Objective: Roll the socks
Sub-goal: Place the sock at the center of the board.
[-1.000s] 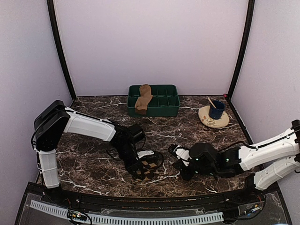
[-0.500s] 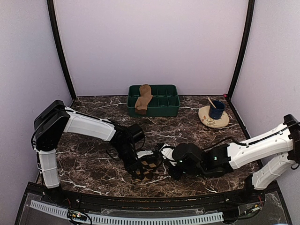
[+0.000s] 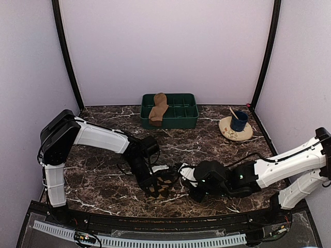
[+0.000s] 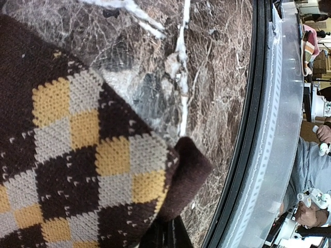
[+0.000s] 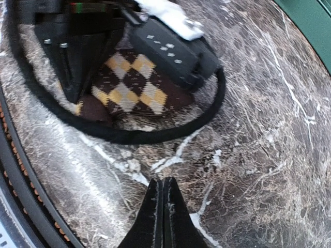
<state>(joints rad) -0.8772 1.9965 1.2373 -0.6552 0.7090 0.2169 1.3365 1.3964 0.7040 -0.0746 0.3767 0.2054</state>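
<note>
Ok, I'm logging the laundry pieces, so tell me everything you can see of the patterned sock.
The patterned sock is knitted, dark brown with yellow and grey diamonds and a plain dark brown end. It lies near the front edge of the marble table, the dark end seemingly folded under. The shut left hand pinches its edge.

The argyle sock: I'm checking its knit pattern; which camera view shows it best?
Left wrist view: the argyle sock fills about half the frame, diamonds sharp. The right wrist view shows a patch, ringed by a black cable and partly covered by the left arm. The top external view shows only a small bit.
</note>
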